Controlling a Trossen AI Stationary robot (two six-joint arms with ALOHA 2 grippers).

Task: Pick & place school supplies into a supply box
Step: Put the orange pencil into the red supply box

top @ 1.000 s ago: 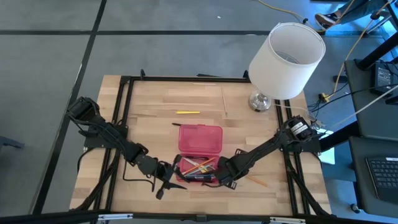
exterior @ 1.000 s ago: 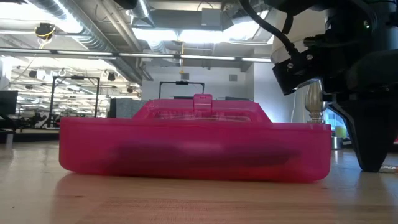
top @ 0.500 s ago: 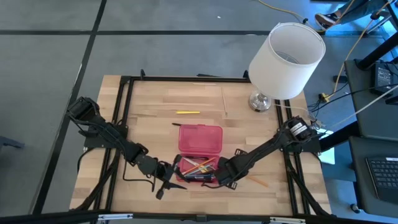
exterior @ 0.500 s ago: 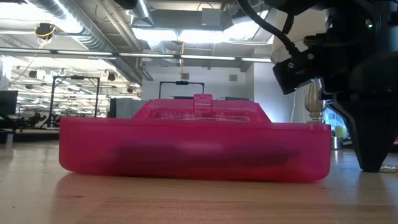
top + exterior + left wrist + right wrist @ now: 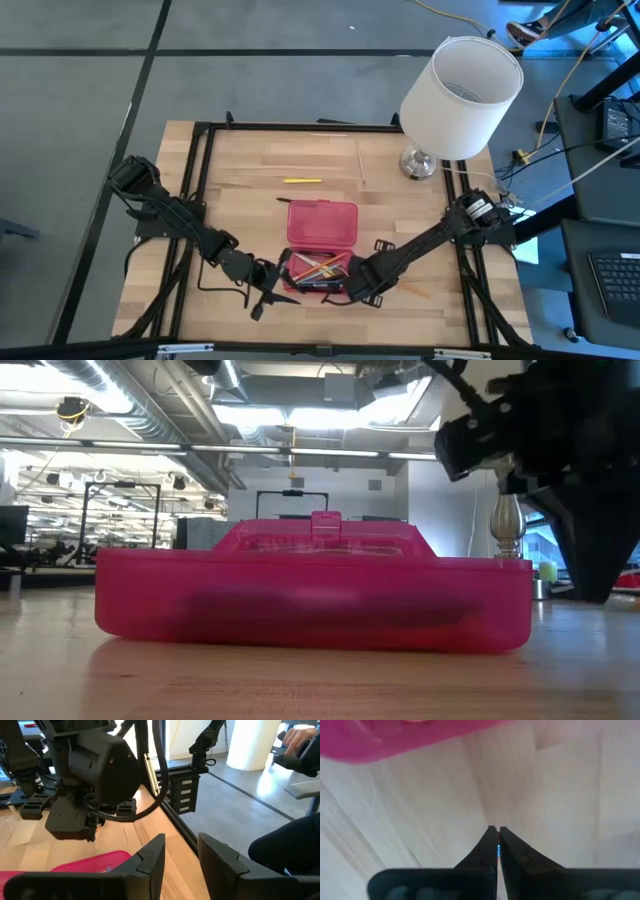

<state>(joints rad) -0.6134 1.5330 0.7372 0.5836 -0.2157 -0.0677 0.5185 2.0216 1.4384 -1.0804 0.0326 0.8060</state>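
The pink supply box (image 5: 322, 222) lies open at the table's near middle. Its lid is flat on the far side, and its tray (image 5: 290, 262) holds several coloured pens and pencils (image 5: 320, 270). In the low view the box (image 5: 310, 600) fills the foreground. My right gripper (image 5: 358, 292) hangs just off the tray's near right corner, shut, its fingertips (image 5: 598, 585) above the wood. My left gripper (image 5: 270, 295) waits open at the tray's near left corner. A yellow pencil (image 5: 301, 180) lies flat beyond the box, and an orange pencil (image 5: 413, 291) lies right of my right gripper. My right gripper (image 5: 496, 831) points down at the table with its fingers closed. A thin sliver of something blue (image 5: 498, 851) shows pinched between them, just behind the tips. The fingers hide the rest of it, so what it is cannot be told.
A white lampshade (image 5: 460, 85) on a metal foot (image 5: 418, 163) stands at the far right corner. A black frame (image 5: 300, 127) runs around the table. Bare wood lies left of the box and along the far edge. A person's dark sleeve (image 5: 295, 845) shows beyond the table.
My right gripper has risen a little off the table beside the box's right end, still shut. The box and my left arm have kept still.
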